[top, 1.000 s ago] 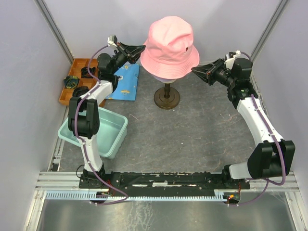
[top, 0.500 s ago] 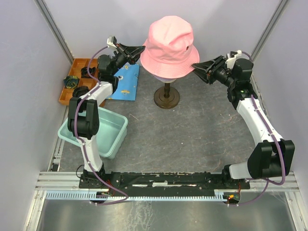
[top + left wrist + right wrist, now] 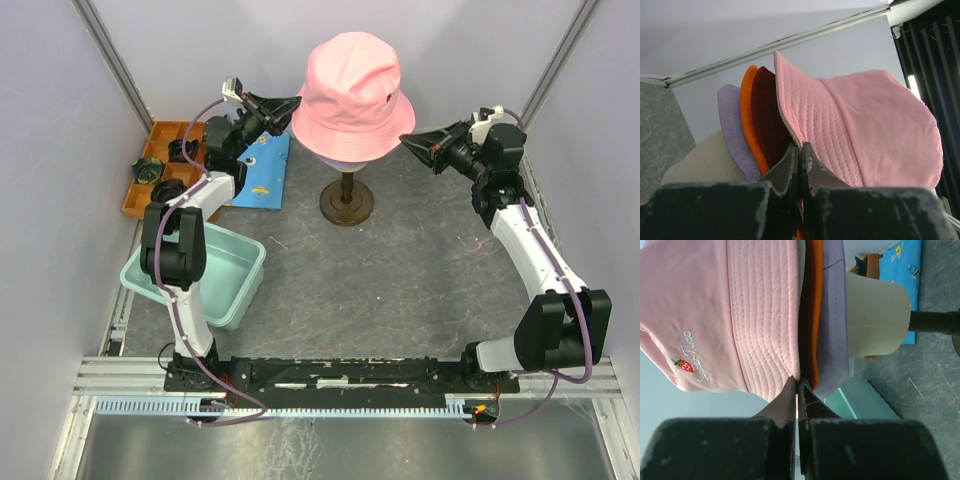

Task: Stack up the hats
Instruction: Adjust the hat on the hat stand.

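**Item: pink hat (image 3: 352,95).** It sits uppermost, crown up, on the mannequin head (image 3: 875,320). The head is raised on a dark stand (image 3: 346,200) at the far middle of the tabletop (image 3: 400,290). There is a small strawberry emblem and script on the crown's side.

**Beneath it, brims nested:** dark red hat (image 3: 767,120), then orange hat (image 3: 747,115), then lavender hat (image 3: 730,125) lowest, against the head. I cannot make out a fifth hat for certain.

**My left pincer (image 3: 800,147).** It is at the pink brim's left edge with its fingers together. The brim's hem runs down into the tips, so I judge it nipped there.

**My right pincer (image 3: 796,380).** It is at the opposite edge of the same brim. Its fingers are likewise together, and the hem meets the tips and appears caught between them.

**Step in hand:** seating the top hat. I hold the pink brim on both sides while the hat already covers the pile. By my reckoning the stacking is close to done.

**Next move calls for:** an even downward tug from both sides so the crown settles squarely over the dark red one. After that, both pincers part and draw straight outward. Uneven pull could cock the hat or rock the stand.

**Surroundings:** a blue patterned cloth (image 3: 258,170) lies behind my left arm, a teal tub (image 3: 245,290) is nearer on the left, and a wooden tray (image 3: 130,200) stands at the left wall. All are well apart from the stand.
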Robot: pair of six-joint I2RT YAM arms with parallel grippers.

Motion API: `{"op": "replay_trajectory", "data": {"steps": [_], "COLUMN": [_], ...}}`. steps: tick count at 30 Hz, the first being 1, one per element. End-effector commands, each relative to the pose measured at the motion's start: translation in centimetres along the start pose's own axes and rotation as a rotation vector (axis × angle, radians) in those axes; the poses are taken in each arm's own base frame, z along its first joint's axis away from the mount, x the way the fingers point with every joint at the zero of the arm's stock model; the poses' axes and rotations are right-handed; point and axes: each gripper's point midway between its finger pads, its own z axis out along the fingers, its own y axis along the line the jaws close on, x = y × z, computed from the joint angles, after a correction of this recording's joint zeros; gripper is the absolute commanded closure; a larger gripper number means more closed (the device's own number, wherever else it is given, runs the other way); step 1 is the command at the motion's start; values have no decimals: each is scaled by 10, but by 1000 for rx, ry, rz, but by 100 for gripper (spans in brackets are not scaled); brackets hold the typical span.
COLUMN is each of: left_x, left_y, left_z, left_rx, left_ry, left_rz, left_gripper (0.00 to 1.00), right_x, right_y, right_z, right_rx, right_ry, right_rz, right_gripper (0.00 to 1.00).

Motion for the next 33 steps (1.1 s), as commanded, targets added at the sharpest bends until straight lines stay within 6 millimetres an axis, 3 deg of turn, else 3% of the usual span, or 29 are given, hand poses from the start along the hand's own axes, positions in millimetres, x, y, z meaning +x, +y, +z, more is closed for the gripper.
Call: {"op": "replay_trajectory", "data": {"steps": [1, 11, 22, 33], "left_x": [41, 58, 83, 94], "left_y": [72, 106, 145, 166], "left_z": [-19, -42, -67, -75], "left_rx": [-181, -247, -323, -358], "left_ry": [119, 130, 152, 168], "left_rz": [-103, -140, -182, -202], "left_gripper": [97, 97, 97, 97], "right_x": [-6, -3, -5, 3], "right_y": [2, -30, -36, -76], "right_z": [1, 1, 8, 9], "right_rx": [-31, 28, 44, 123], "right_ry": [-38, -42, -32, -3], "right_rz": [-25, 1, -2, 10], "right_gripper": [100, 100, 100, 100]}}
